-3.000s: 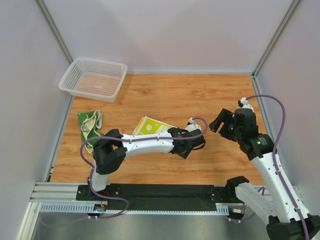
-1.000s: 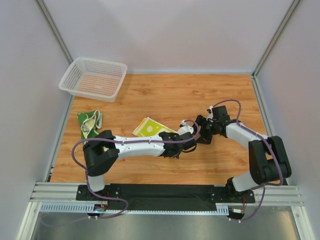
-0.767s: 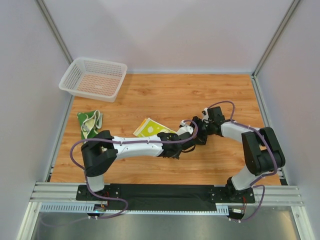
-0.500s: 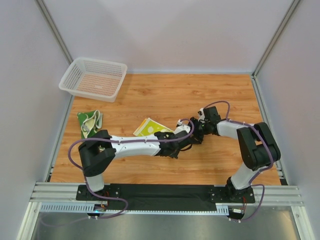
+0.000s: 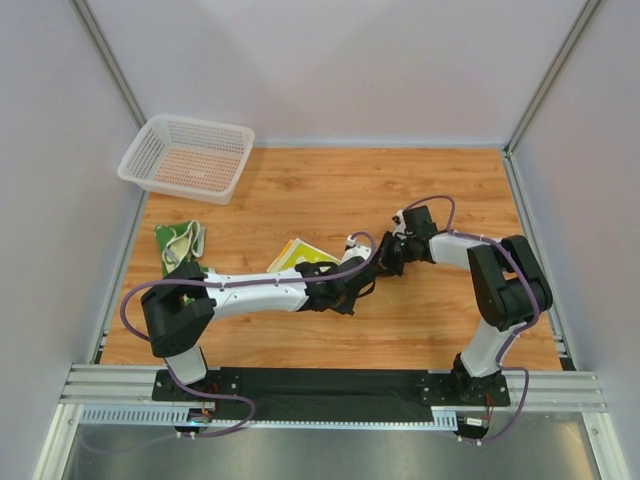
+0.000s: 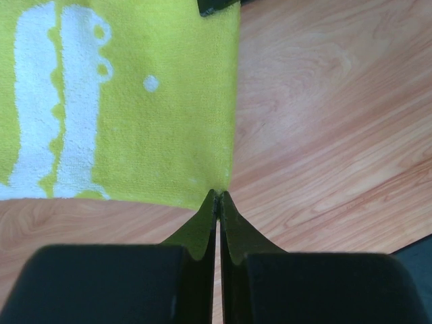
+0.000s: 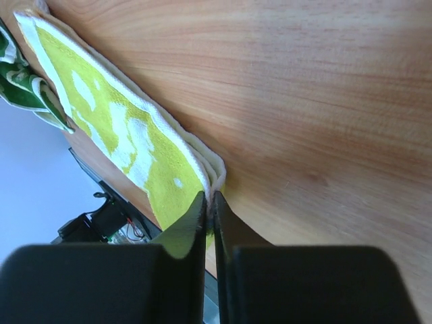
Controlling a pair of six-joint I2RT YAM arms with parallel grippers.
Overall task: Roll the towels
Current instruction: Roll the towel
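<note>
Surroundings: white mesh basket [image 5: 187, 158] sat at far-left corner of the wood tabletop [image 5: 330, 190], well apart from the action. Green-patterned towel [image 5: 180, 248] lay bunched near the left edge, nearer than the basket. Yellow-green towel [image 5: 298, 256] lay mid-tabletop, between that bunch and the two claws.

Obstruction: left arm [image 5: 250, 292] stretched low across the tabletop from its base twd the right, its forearm covering the near part of the yellow-green towel in the overhead view. Right arm [image 5: 500, 280] folded back on itself, wrist reaching left. Both claws met at the towel's right end, just beside each other.

Left claw [image 6: 217, 197]: fingers pressed together, no real gap, tips right at a corner of the yellow-green towel and touching its edge. Whether any cloth was caught between them – couldn't tell.

Right claw [image 7: 209, 197]: nearly closed, thin slit only, pinched on the towel's corner where the layers end.

View diffs: overhead alone showed basket and both arms, but claw tips were too small to read there. Left wrist cam gave the towel's white markings flat-on. Right wrist cam showed the towel edge-on – stacked layers w/ a cream border – plus a bit of the green-patterned towel at top left.
</note>
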